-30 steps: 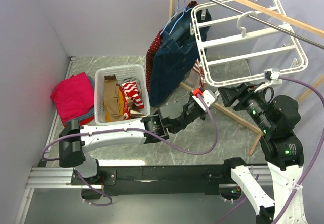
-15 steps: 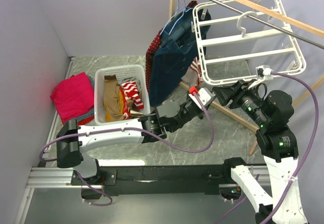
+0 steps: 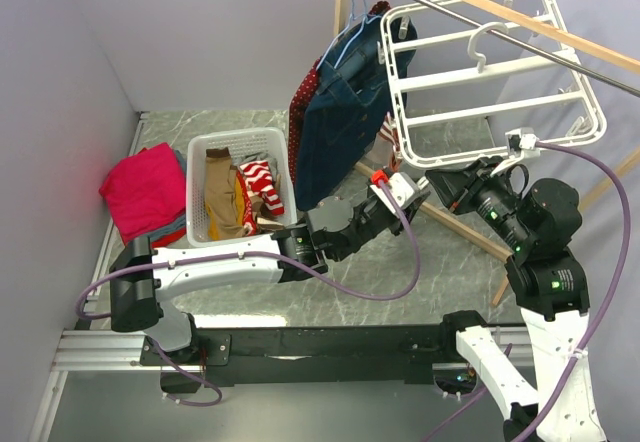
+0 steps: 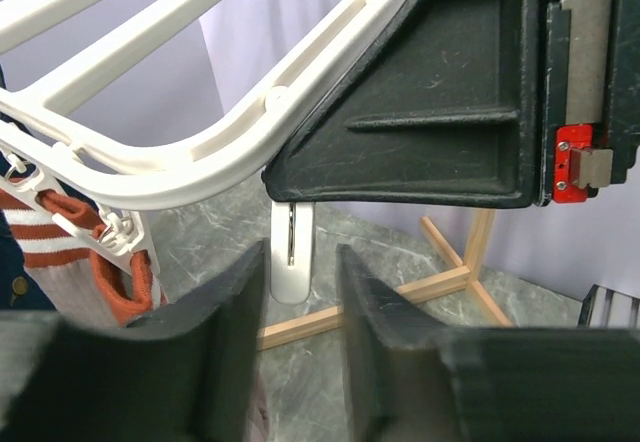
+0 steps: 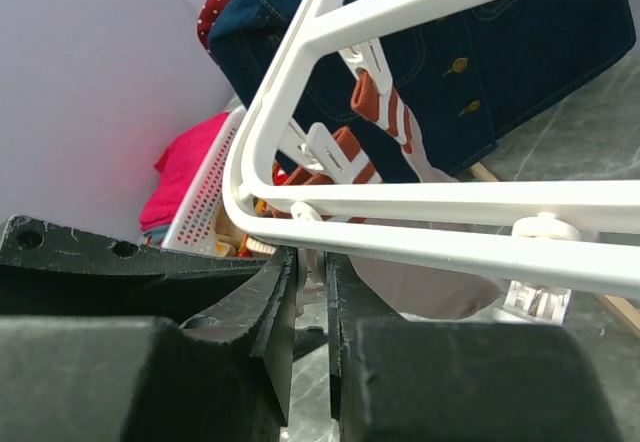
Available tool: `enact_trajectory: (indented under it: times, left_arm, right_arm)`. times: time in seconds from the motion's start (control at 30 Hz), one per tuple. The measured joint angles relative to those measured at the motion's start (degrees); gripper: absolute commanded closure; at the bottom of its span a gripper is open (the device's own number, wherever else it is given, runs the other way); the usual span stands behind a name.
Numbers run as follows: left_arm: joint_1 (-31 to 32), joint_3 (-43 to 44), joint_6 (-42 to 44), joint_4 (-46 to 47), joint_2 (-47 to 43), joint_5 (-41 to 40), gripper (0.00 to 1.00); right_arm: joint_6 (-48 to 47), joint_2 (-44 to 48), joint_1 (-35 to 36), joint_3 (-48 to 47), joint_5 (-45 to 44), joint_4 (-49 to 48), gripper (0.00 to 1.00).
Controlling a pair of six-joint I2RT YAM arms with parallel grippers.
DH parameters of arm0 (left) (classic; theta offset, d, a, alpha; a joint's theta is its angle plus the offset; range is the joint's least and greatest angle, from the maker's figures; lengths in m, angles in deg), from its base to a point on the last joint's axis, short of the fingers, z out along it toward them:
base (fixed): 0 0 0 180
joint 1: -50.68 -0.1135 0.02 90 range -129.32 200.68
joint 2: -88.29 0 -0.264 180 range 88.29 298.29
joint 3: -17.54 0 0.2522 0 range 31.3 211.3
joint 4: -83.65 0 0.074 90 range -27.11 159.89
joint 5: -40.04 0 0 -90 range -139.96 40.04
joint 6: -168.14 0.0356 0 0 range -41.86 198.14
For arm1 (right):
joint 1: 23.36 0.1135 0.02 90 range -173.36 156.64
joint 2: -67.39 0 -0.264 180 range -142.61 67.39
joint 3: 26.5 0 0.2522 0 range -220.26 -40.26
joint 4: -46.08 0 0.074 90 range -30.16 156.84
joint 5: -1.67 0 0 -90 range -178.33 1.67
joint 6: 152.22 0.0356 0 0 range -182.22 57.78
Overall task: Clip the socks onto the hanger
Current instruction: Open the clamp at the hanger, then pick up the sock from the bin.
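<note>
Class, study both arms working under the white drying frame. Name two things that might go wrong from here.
1. The left gripper and right gripper crowd together under a corner of the hanger, so they may knock each other.
2. The hanger hangs tilted; tugging the clip that sits between the left gripper's open jaws could swing it and shake the striped socks clipped nearby.

Close to each wrist lens the left gripper (image 4: 300, 262) and right gripper (image 5: 311, 262) show dark and blurred, while the white hanger (image 4: 200, 152) just above them is sharp. Soft, even, bright light falls from overhead, leaving only faint shadows on the marble table (image 3: 450, 274) beneath both grippers
</note>
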Motion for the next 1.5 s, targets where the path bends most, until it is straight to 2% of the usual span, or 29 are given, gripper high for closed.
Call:
enact_trajectory:
  times: [0.07,0.13,0.17,0.23,0.4,0.5,0.6,0.67,0.8,0.9,1.07,1.3,1.37,1.5]
  left_arm:
    - [0.0,0.0,-0.1,-0.1,0.0,0.0,0.41]
    - [0.0,0.0,-0.3,-0.5,-0.2,0.1,0.35]
    - [0.0,-0.1,-0.5,-0.6,-0.4,0.1,0.26]
    - [0.0,-0.3,-1.5,-1.4,-1.2,0.1,0.17]
    - [0.0,-3.1,-4.2,-5.0,-6.9,-0.7,0.09]
    - [-0.3,-5.2,-7.6,-8.5,-12.2,-2.8,0.01]
    - [-2.1,-6.6,-11.8,-13.2,-17.3,-4.9,0.01]
    - [-5.7,-7.5,-15.6,-17.7,-20.5,-6.8,0.00]
    - [-16.6,-10.3,-23.3,-27.8,-23.9,-9.0,0.00]
    - [-25.3,-12.5,-27.5,-35.3,-23.2,-8.9,0.02]
    - [-39.0,-14.1,-30.1,-44.2,-17.4,-6.1,0.07]
    - [-54.0,-13.1,-30.9,-47.7,-6.5,-2.7,0.09]
    - [-56.8,-10.4,-30.8,-48.8,-2.3,-2.8,0.12]
    - [-59.4,-2.7,-29.9,-49.3,7.9,-3.5,0.27]
  right_arm:
    - [-0.2,0.2,0.0,0.0,0.0,-0.1,0.86]
    - [-0.4,0.5,0.0,0.0,0.0,-0.1,0.86]
    - [-0.5,0.7,0.0,0.0,-0.1,-0.1,0.86]
    - [-0.6,1.1,0.0,0.3,-0.3,-0.3,0.86]
    - [-1.2,1.4,0.0,1.1,-0.7,-0.6,0.85]
    - [-1.5,1.6,0.0,1.5,-0.7,-0.9,0.85]
    - [-1.9,1.6,0.0,1.8,-0.9,-0.9,0.85]
    - [-2.3,1.6,0.0,1.7,-1.2,-0.9,0.85]
    - [-2.9,1.7,0.0,1.8,-1.5,-0.9,0.85]
    - [-3.3,1.8,0.0,1.7,-1.6,-0.9,0.85]
    - [-3.5,1.8,0.0,1.7,-1.6,-0.8,0.85]
    - [-3.5,1.8,0.0,1.7,-1.5,-0.7,0.85]
    - [-3.5,1.8,0.0,1.7,-1.5,-0.7,0.85]
    - [-3.5,1.8,0.0,1.7,-1.5,-0.7,0.85]
